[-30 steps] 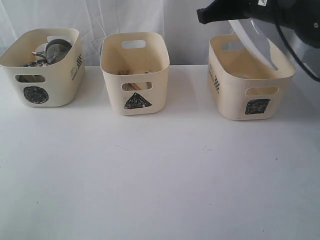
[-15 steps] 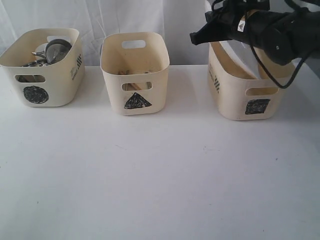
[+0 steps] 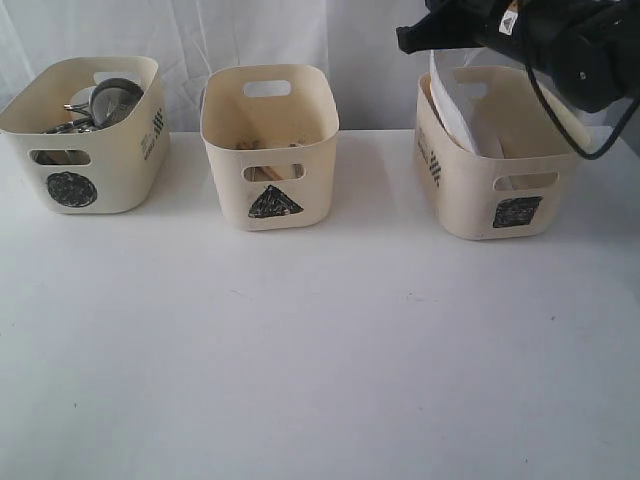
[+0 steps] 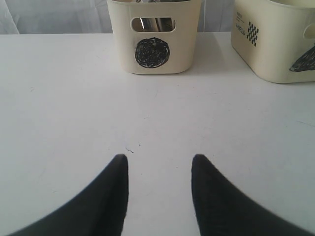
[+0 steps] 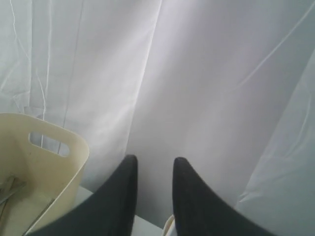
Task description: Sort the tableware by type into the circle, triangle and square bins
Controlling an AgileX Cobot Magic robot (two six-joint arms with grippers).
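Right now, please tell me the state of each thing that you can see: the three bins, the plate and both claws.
circle bin: upright, steel tableware inside.
triangle bin: upright, not empty.
square bin: upright, holds the plate.
white plate: on edge, tilted, top above the bin's rim.
left claw: open, empty, over bare table.
right claw: open, empty, up near the square bin.

I see the white plate on edge in the square bin, tilted, top poking over the rim — a steel mug sits in the circle bin at far left. The triangle bin stands between them, contents unclear.
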